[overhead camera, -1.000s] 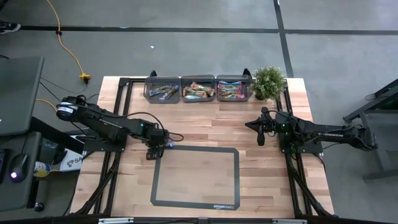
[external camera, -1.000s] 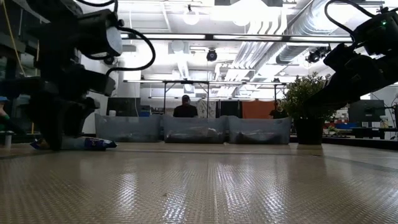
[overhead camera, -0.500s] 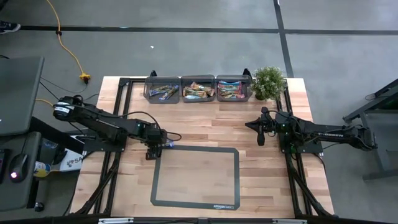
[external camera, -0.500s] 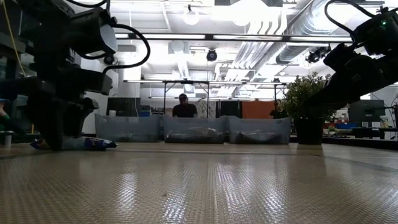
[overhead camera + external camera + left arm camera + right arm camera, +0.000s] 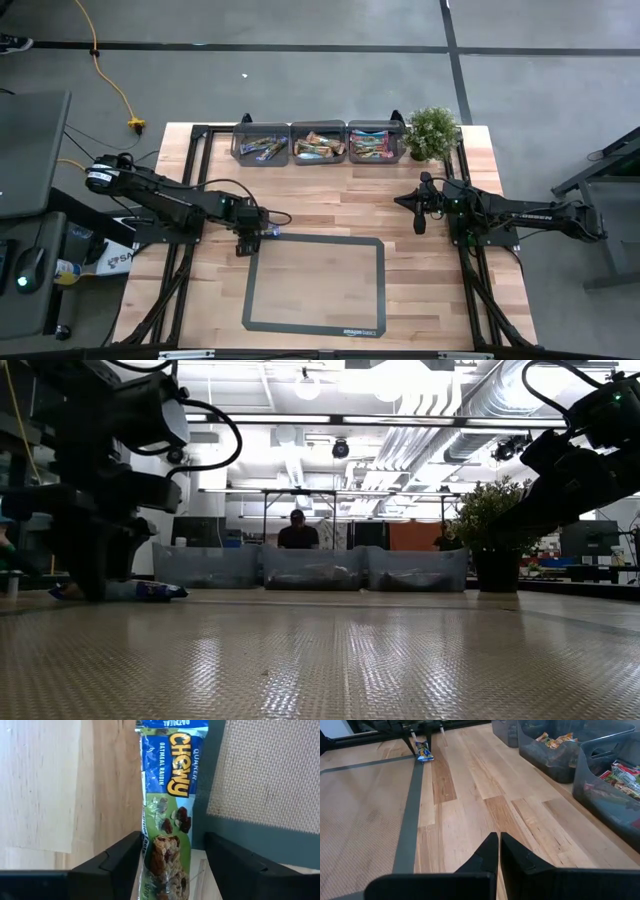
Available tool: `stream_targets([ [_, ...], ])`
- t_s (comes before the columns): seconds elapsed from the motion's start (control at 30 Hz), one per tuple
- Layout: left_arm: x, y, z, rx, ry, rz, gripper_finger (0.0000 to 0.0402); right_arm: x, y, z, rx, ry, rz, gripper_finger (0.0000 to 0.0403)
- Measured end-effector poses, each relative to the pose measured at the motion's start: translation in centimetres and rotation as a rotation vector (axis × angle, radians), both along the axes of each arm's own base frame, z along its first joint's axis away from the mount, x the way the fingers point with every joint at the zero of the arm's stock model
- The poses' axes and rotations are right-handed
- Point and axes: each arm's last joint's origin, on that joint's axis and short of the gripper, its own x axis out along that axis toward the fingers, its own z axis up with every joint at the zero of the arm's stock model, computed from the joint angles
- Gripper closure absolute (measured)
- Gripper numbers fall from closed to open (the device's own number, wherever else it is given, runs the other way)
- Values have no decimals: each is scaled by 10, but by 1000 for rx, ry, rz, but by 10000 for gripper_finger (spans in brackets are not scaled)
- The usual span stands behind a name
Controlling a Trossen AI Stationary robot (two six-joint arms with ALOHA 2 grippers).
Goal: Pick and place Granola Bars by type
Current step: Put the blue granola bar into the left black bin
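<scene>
Blue and green wrapper with the words "Quaker Chewy Oatmeal Raisin" covers the granola bar [image 5: 167, 815] that lies flat on the wooden tabletop [image 5: 330, 195]. It sits at the far left corner of the mat [image 5: 315, 284], right by the mat's dark border. The left gripper [image 5: 246, 243] is down low over this bar. Its jaws are open, with one dark finger [image 5: 117, 857] on each side of the bar, and they do not squeeze it.

Three clear bins stand side by side along the far edge of the tabletop. The left bin [image 5: 261, 146], the middle bin [image 5: 318, 146] and the right bin [image 5: 375, 146] each hold more granola bars [image 5: 318, 148] in shiny wrappers. A small green potted plant [image 5: 431, 132] stands just beside the right bin.

The right gripper [image 5: 419, 218] waits over bare wood on the right side, well apart from the bar. Its jaws are closed, with the two tips touching.

In the low view, a person [image 5: 297, 534] shows far off in the room behind the bins
</scene>
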Motion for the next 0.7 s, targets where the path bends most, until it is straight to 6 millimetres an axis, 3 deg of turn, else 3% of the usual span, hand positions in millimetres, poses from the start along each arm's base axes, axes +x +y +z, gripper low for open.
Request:
stream_targets([
  [0.3, 1, 0, 0, -8, -9, -1, 261, 0, 0, 0, 0, 0, 0, 402],
  [0.7, 2, 0, 0, -16, -12, 25, 315, 0, 0, 0, 0, 0, 0, 402],
])
